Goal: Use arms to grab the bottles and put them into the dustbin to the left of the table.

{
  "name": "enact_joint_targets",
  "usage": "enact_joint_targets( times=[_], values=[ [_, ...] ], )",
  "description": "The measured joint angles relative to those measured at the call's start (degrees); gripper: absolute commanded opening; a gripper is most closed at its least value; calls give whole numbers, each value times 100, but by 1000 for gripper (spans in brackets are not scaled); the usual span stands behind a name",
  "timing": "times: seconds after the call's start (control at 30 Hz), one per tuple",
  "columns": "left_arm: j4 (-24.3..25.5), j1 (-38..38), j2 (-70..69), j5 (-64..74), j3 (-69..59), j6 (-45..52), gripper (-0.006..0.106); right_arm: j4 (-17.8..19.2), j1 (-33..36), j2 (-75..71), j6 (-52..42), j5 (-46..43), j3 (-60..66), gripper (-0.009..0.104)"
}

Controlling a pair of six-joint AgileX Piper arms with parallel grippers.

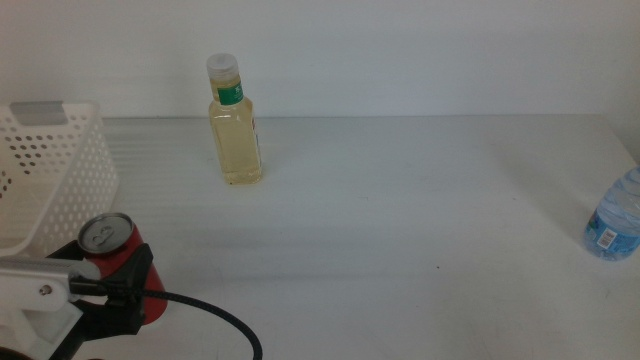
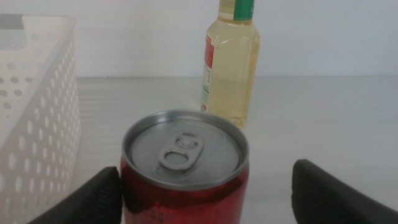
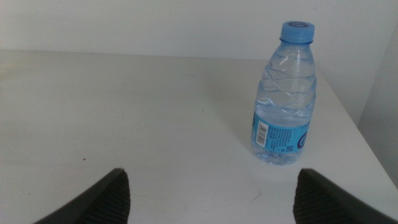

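A clear squarish bottle (image 1: 235, 125) of pale yellow liquid, white cap and green neck band, stands upright at the back of the table (image 1: 400, 220). It also shows in the left wrist view, bottle (image 2: 230, 62). A small water bottle (image 1: 614, 216) with a blue label stands at the right edge; the right wrist view shows this blue-capped bottle (image 3: 286, 99) ahead of my open right gripper (image 3: 211, 202), well apart from it. The white perforated dustbin (image 1: 50, 170) sits at the left. My left gripper (image 1: 120, 275) is open around a red can (image 2: 185, 174), one jaw touching it, the other apart.
The red can (image 1: 115, 250) stands upright at the front left, just in front of the dustbin (image 2: 37, 112). A black cable (image 1: 215, 318) trails from the left arm along the front edge. The table's right edge lies just to the right of the water bottle.
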State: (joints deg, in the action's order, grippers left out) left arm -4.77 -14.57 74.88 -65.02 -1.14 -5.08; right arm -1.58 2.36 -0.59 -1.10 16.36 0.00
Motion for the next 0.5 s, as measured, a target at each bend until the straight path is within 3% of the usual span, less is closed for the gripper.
enact_joint_targets(
  times=[0.5],
  values=[
    [-89,0,875,-11,5,86,89,0,0,0,0,0,0,76]
  ],
)
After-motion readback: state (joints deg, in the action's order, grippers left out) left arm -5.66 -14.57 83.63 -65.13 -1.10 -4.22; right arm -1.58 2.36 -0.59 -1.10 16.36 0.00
